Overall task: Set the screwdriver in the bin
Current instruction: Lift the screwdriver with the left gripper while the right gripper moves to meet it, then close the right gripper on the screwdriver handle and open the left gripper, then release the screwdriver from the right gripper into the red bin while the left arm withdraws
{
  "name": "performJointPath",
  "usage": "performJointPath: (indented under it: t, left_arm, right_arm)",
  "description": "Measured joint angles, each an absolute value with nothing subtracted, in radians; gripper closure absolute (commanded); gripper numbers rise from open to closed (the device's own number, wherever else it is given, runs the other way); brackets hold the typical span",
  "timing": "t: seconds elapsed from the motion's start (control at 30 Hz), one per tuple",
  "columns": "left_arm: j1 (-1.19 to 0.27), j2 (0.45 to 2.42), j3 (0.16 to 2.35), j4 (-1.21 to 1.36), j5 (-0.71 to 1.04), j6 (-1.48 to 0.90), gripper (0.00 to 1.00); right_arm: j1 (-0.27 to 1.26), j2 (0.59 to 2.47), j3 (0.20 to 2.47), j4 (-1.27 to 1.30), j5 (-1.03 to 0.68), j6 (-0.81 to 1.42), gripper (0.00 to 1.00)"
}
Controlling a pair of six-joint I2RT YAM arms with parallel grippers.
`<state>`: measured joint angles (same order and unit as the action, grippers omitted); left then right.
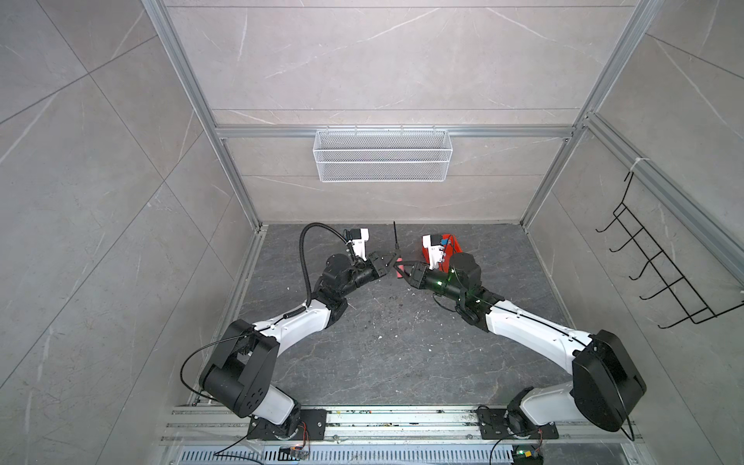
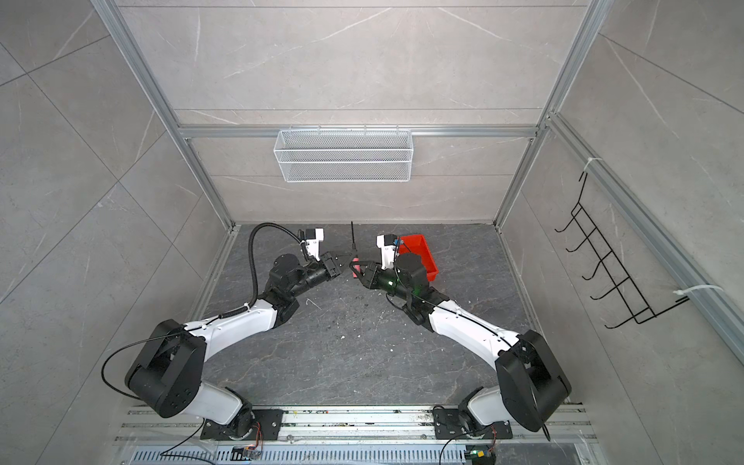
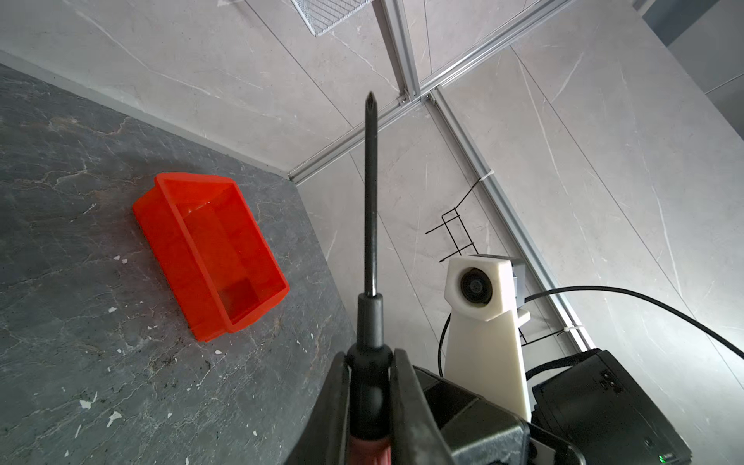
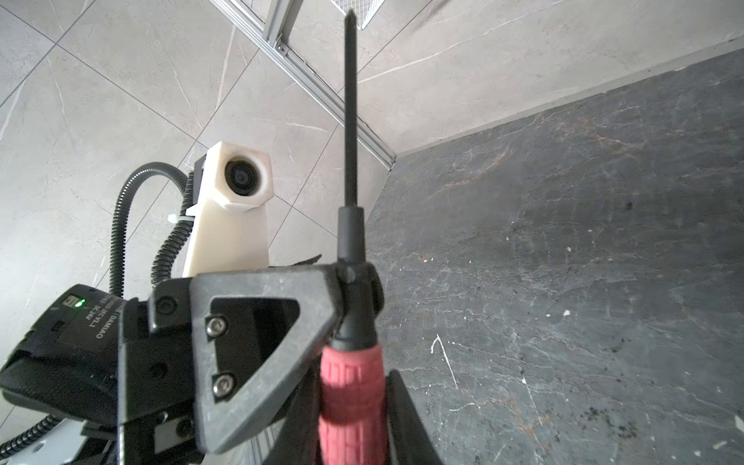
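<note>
Two robot arms, 1 screwdriver (image 1: 396, 249), 1 bin (image 2: 420, 249), 1 white wire basket (image 1: 382, 161) on the back wall, 1 black hook rack (image 1: 660, 265) on the right wall. Both top views show the arms meeting mid-counter (image 1: 394, 354), w/ the screwdriver held up off it btwn them and its tip toward the back wall. The bin sits on the counter just right of them, partly hidden by the right arm. Left wrist view shows the whole bin (image 3: 165, 249); right wrist view shows none of it, but shows the red handle (image 4: 352, 382) clearly. Left gripper (image 3: 368, 386): jaws pinch the black collar. Right gripper (image 4: 354, 406): jaws pressed on the red handle.
</note>
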<state>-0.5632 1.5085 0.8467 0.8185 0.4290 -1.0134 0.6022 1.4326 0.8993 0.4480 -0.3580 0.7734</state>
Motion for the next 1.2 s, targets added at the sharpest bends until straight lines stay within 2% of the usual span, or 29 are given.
performJointPath:
  t: [0.03, 0.33, 0.6, 0.73, 0.97, 1.2]
  left_arm:
    - [-0.563, 1.509, 0.847, 0.819, 0.429, -1.014, 0.99]
    - [-0.563, 1.497, 0.841, 0.81, 0.417, -0.982, 0.42]
    - [-0.563, 1.38, 0.839, 0.646, 0.355, -0.711, 0.09]
    - [-0.564, 1.319, 0.827, 0.573, 0.314, -0.517, 0.0]
    - [-0.621, 1.299, 0.778, 0.485, 0.237, -0.218, 0.0]
    - [-0.712, 1.332, 0.768, 0.448, 0.214, -0.001, 0.0]
  right_arm:
    - [0.601, 1.433, 0.9, 0.448, -0.361, 0.773, 1.0]
    - [0.599, 1.43, 0.902, 0.418, -0.363, 0.744, 1.0]
    - [0.581, 1.36, 0.902, 0.253, -0.289, 0.59, 1.0]
    - [0.561, 1.304, 0.904, 0.13, -0.188, 0.453, 1.0]
    - [0.499, 1.293, 0.958, -0.068, -0.016, 0.21, 1.0]
    - [0.415, 1.421, 1.077, -0.182, 0.053, 0.072, 1.0]
